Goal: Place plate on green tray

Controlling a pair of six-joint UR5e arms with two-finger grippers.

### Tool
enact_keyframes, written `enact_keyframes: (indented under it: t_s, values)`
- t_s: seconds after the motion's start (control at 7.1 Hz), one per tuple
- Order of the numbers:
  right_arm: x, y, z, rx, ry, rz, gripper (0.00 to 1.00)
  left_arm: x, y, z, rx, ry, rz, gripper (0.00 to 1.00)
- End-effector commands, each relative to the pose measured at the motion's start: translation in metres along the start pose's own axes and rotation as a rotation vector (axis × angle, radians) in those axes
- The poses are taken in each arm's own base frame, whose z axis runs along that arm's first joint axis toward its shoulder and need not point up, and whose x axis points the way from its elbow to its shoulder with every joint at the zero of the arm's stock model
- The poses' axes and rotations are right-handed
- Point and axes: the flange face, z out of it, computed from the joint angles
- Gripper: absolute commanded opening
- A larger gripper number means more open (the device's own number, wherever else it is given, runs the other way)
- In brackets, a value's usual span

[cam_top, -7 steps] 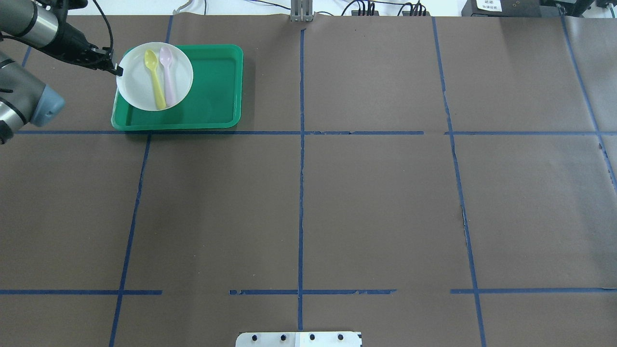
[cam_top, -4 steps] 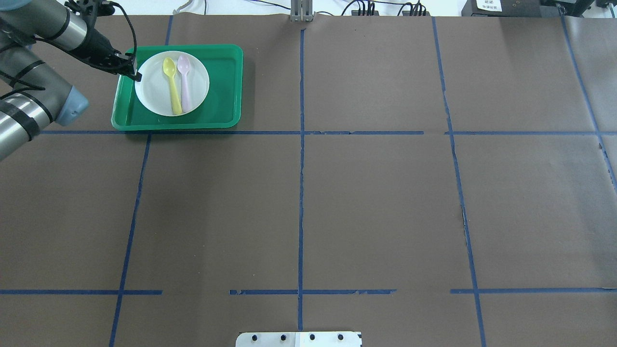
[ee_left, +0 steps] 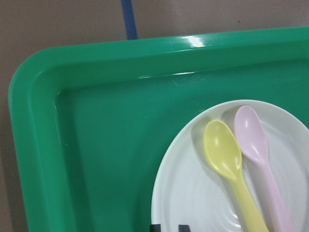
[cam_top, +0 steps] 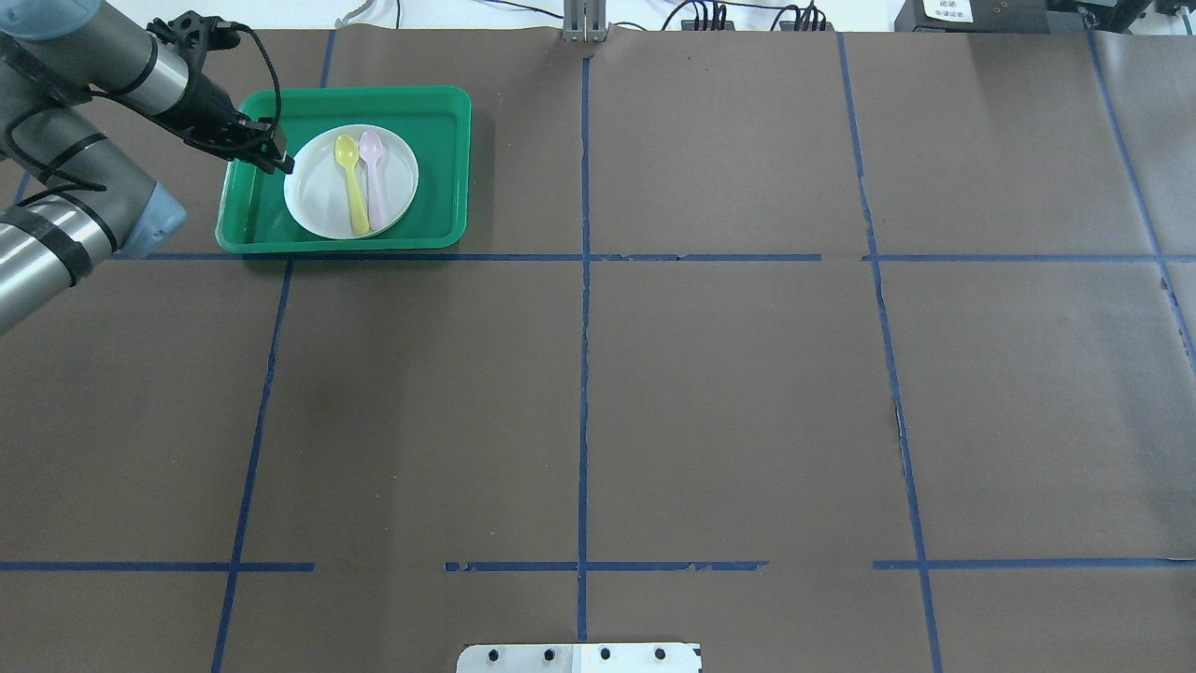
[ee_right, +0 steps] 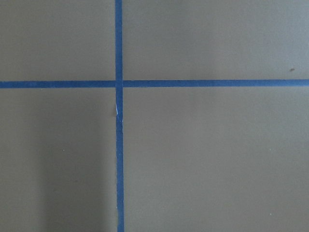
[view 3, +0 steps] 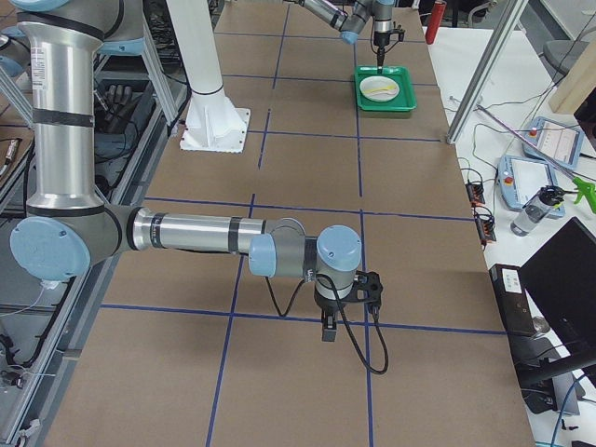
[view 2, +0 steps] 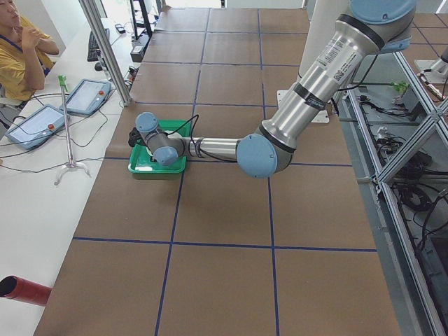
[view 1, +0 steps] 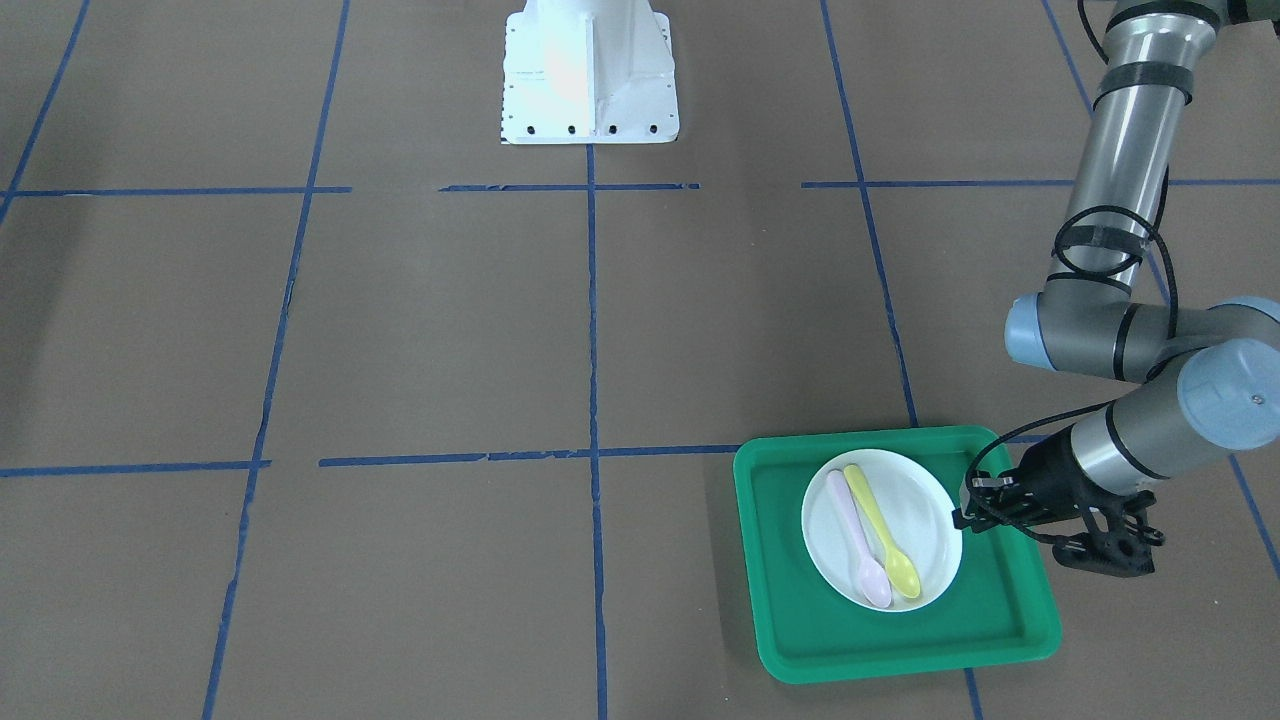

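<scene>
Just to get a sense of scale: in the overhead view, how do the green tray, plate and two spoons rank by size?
1. green tray
2. plate, lying inside it
3. yellow spoon and pink spoon: they look about the same length, so I won't rank them.

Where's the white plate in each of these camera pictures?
Front-facing: plate lower right.
Overhead: plate upper left.
Exterior left: blocked by the left arm's wrist.
Exterior right: plate tiny, top, right of centre.
Left wrist: plate bottom right.
Right wrist: not in it.
Landmark: the green tray beneath it.
</scene>
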Motion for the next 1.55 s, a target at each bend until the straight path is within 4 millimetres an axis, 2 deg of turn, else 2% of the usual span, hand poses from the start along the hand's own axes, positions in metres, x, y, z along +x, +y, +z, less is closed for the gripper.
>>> enact_keyframes:
  t_s: [0.0, 0.28, 0.42, 0.56, 0.7, 0.85, 1.13, 1.27, 1.41]
  values:
    - [0.0, 0.0, 0.0, 0.001, -0.001, 0.0, 1.0, -0.015, -0.002, -0.033, 0.042, 0.005, -0.014, 1.0]
    - [0.0, 0.0, 0.0, 0.001, -0.001, 0.0, 1.0, -0.048, 0.042, -0.082, 0.025, -0.057, -0.101, 1.0]
    - [0.0, 0.0, 0.0, 0.001, 0.001, 0.0, 1.0, -0.072, 0.06, -0.118, 0.024, -0.097, -0.07, 1.0]
    - [0.0, 0.0, 0.0, 0.001, -0.001, 0.0, 1.0, -0.114, 0.101, -0.152, -0.003, -0.153, -0.041, 1.0]
    - [0.0, 0.0, 0.0, 0.001, 0.001, 0.0, 1.0, -0.149, 0.144, -0.194, -0.011, -0.191, -0.009, 1.0]
    - [0.0, 0.0, 0.0, 0.001, -0.001, 0.0, 1.0, -0.181, 0.184, -0.224, -0.006, -0.217, 0.024, 1.0]
    - [0.0, 0.0, 0.0, 0.001, 0.001, 0.0, 1.0, -0.243, 0.254, -0.263, -0.003, -0.255, 0.057, 1.0]
    - [0.0, 0.0, 0.0, -0.001, 0.001, 0.001, 1.0, -0.259, 0.268, -0.27, -0.028, -0.266, 0.045, 1.0]
    - [0.0, 0.0, 0.0, -0.001, 0.001, 0.001, 1.0, -0.274, 0.274, -0.278, -0.068, -0.278, 0.03, 1.0]
